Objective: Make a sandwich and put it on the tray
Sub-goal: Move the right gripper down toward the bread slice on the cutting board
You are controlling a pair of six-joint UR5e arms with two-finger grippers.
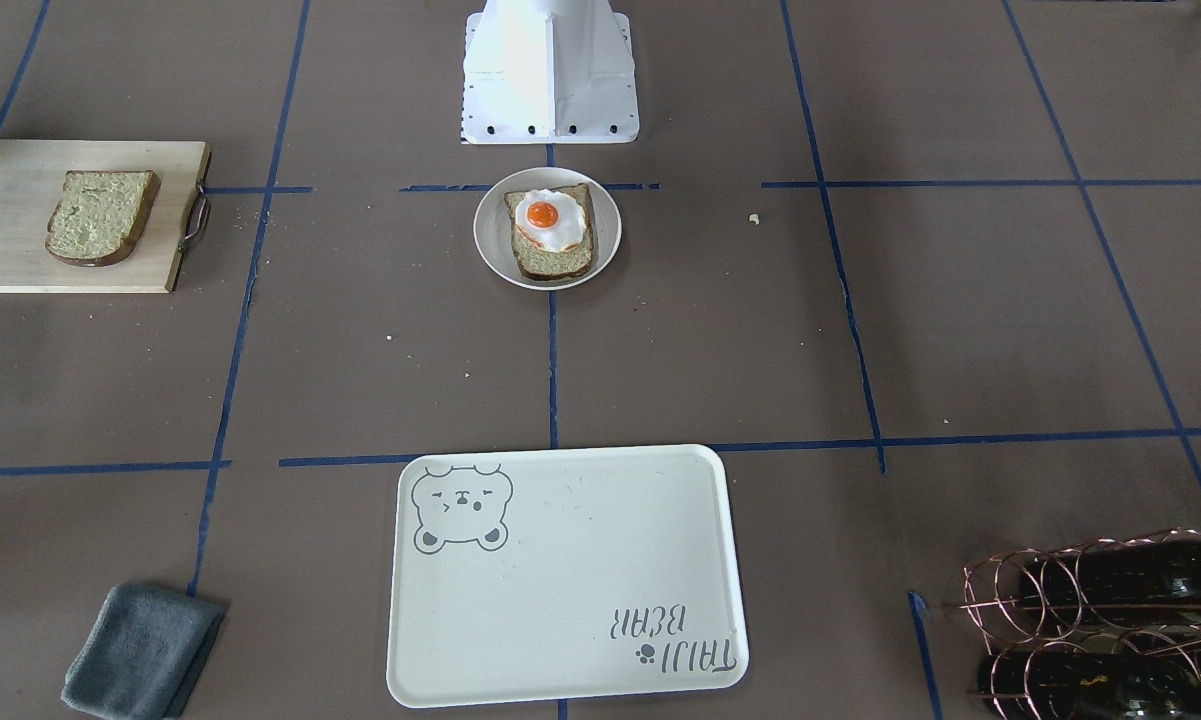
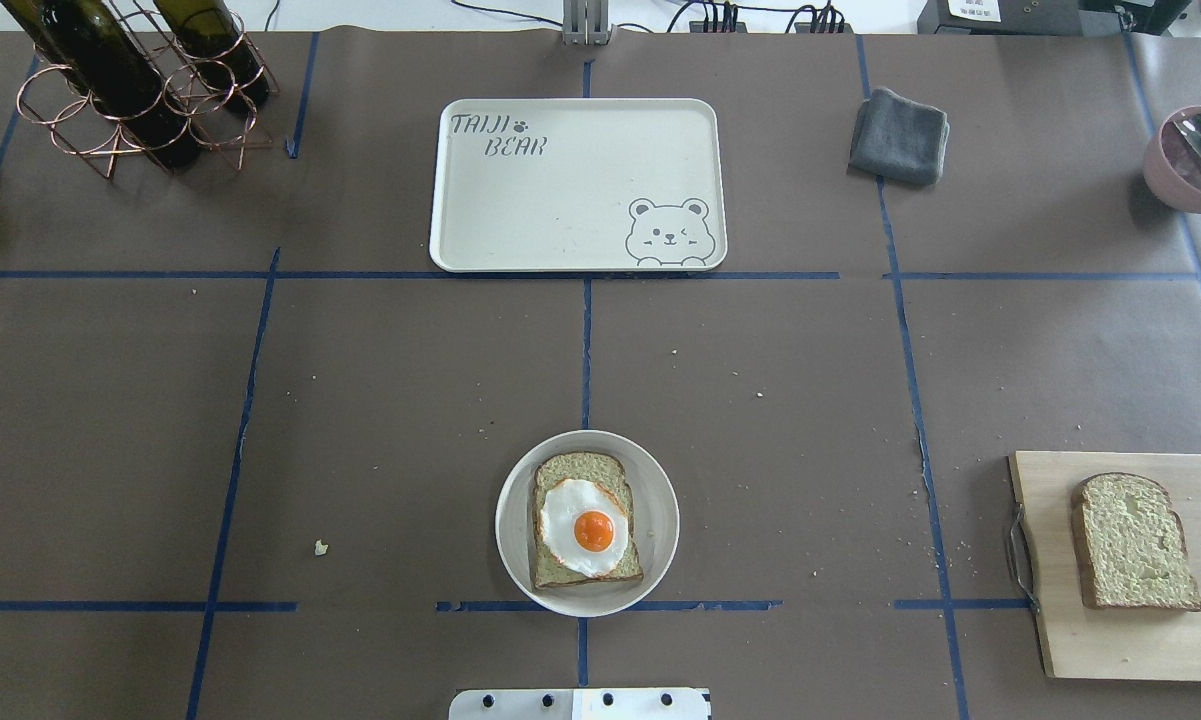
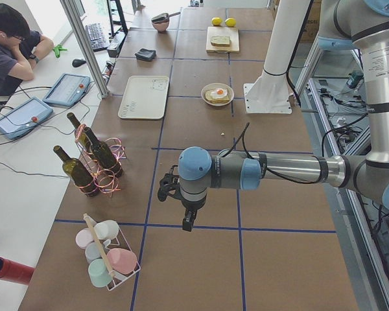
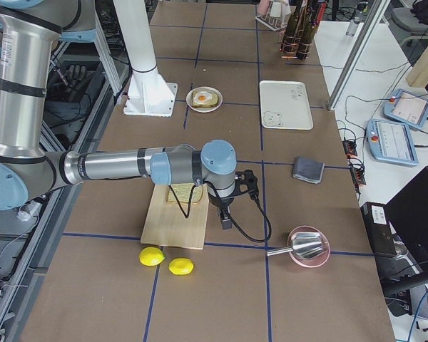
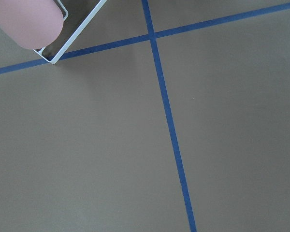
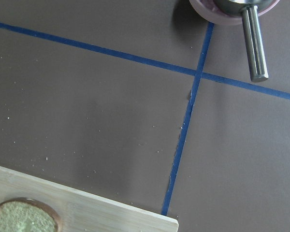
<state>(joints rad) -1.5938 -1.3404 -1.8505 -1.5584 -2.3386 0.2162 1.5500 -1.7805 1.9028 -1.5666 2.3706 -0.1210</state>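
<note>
One bread slice [image 2: 560, 475] lies on a small round white plate [image 2: 663, 500] near the robot base, with the fried egg [image 2: 585, 525] on top. The other bread slice [image 2: 1135, 545] lies on the wooden cutting board [image 2: 1060, 640] at the right; its corner shows in the right wrist view [image 6: 21, 217]. The cream tray [image 2: 560, 200] lies bare at the far middle. My left gripper [image 3: 189, 223] hangs over bare table far to the left, and my right gripper [image 4: 226, 221] hangs by the board's edge. I cannot tell whether either is open or shut.
A copper rack with wine bottles [image 2: 130, 80] stands far left. A grey cloth [image 2: 900, 135] and a pink bowl with a metal scoop [image 2: 1185, 160] are far right. Two lemons [image 4: 167, 261] lie beyond the board. A rack of cups [image 3: 107, 259] stands near my left gripper.
</note>
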